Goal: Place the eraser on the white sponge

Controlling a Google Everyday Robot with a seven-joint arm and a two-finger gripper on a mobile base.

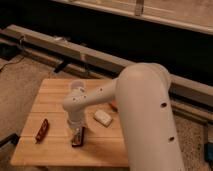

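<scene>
The eraser (pixel 78 137) is a small dark block with reddish edges, lying on the wooden table (pixel 55 150) near its front middle. My gripper (pixel 76 128) points down right over the eraser's far end, at the end of my big white arm (pixel 145 115). The white sponge (pixel 103 118) is a pale rounded pad on the table, a little to the right of and behind the eraser, apart from it.
A slim dark red object (pixel 41 130) lies at the table's left front. A pale cup (pixel 76 87) stands behind my gripper. Something orange (pixel 114 106) peeks out under my arm. A metal rail (pixel 75 50) runs behind the table.
</scene>
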